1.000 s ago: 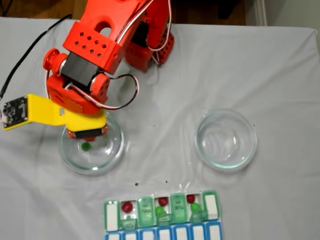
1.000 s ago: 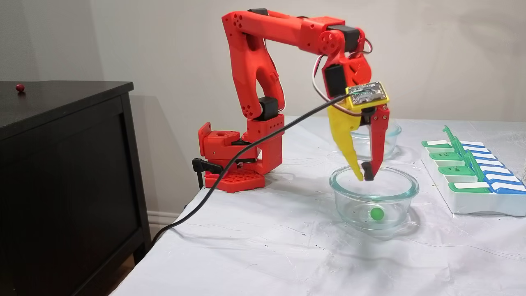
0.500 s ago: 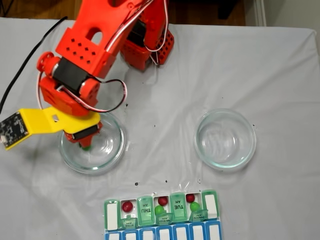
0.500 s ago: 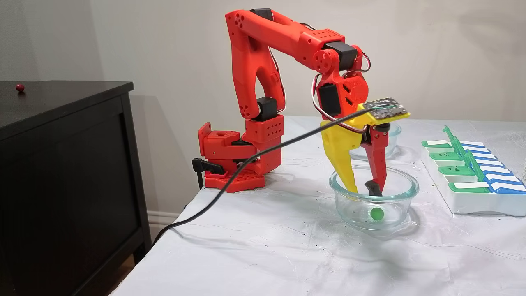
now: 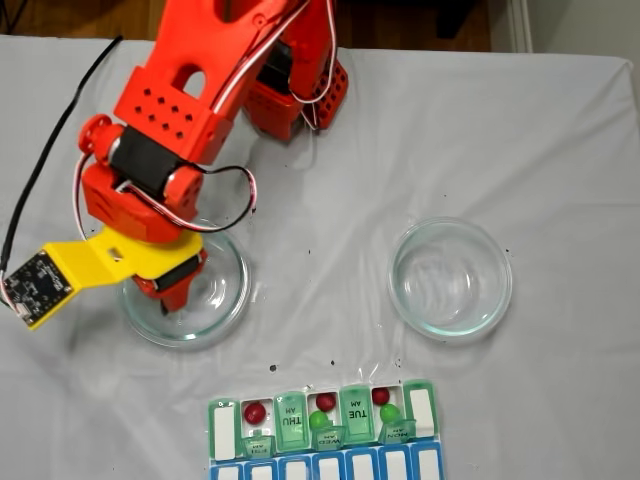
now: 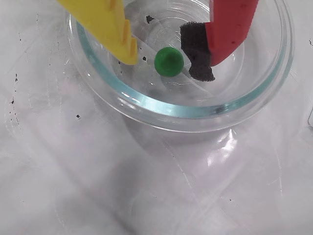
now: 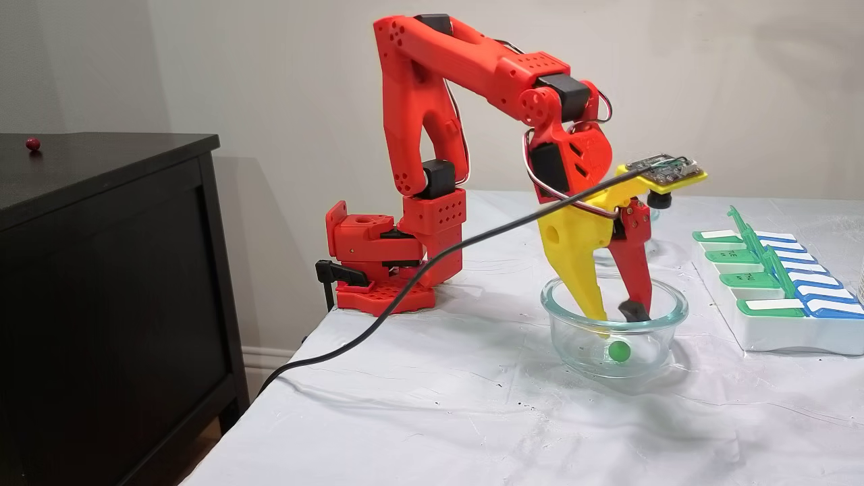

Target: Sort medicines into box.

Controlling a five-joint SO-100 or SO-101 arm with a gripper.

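gripper (image 6: 166, 56) partly open inside glass dish (image 6: 146, 100), fingers straddling green ball (image 6: 169, 61), looks just clear of both tips, hard to confirm

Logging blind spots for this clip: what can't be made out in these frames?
- In a fixed view from above, the arm and hand cover the green ball in the glass dish.
- The pill organizer is cut by the bottom edge there; its blue row is mostly gone.
- The small lid print is too tiny to read.
- In the wrist view, whether the black pad touches the green ball is unclear.
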